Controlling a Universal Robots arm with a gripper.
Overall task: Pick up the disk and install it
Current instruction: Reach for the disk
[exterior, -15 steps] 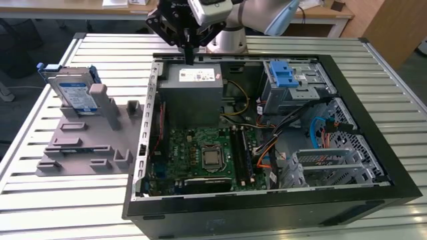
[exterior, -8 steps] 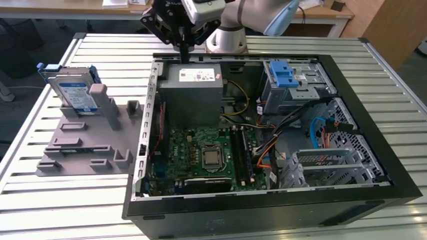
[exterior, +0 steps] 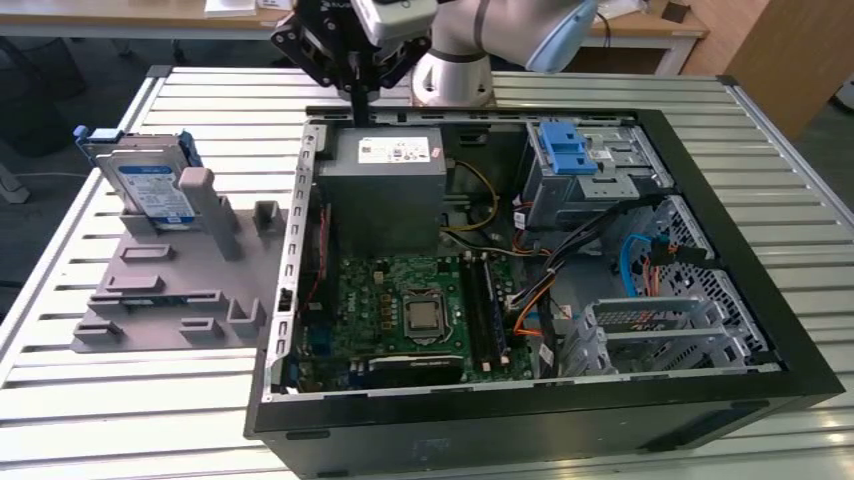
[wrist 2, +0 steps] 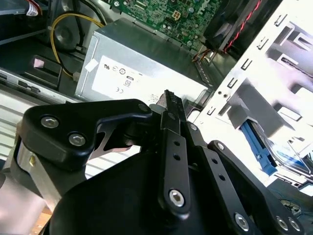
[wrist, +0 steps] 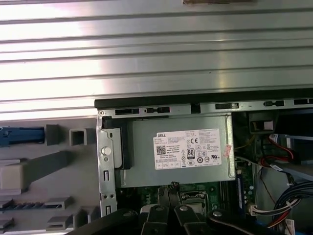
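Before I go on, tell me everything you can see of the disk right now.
The disk is a flat rectangular silver hard drive with a blue-and-white label, framed by a blue plastic carrier showing at its top and sides. It stands upright on edge in the grey holder on the slatted table, on the exterior view's left of the open computer case. Only the holder touches it; the shut gripper hangs apart, over the power supply.

On the exterior view's left, disk [exterior: 144,188] in rack [exterior: 160,300] (on table [exterior: 120,405]) beside case [exterior: 534,428].
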